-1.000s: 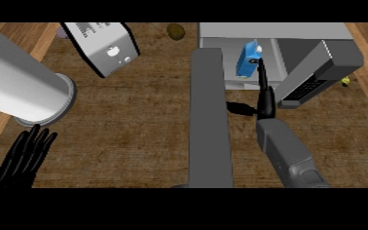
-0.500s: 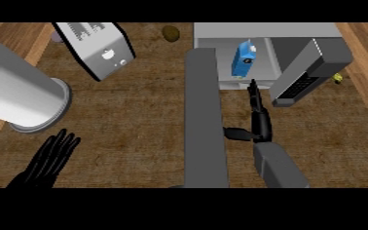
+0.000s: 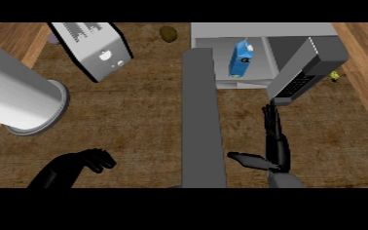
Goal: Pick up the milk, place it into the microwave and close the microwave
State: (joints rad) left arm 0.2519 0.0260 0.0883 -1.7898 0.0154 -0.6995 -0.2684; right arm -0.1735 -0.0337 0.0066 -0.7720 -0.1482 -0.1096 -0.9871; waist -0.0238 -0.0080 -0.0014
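The blue milk carton (image 3: 242, 58) stands inside the open grey microwave (image 3: 287, 31) at the bench's far right. The right hand (image 3: 275, 143), fingers straight, sits near its door (image 3: 305, 73); the left hand (image 3: 75, 168) curls empty.

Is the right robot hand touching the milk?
Apart. The head view shows the right robot hand down on the counter side, with the milk far off inside the microwave.

The left robot hand (image 3: 75, 168), at 7 o'clock, is cut off by the lower edge. The grey cylinder (image 3: 25, 102) at 9 o'clock runs off the left edge. A small yellow object (image 3: 334, 75) at 2 o'clock is too small to identify.
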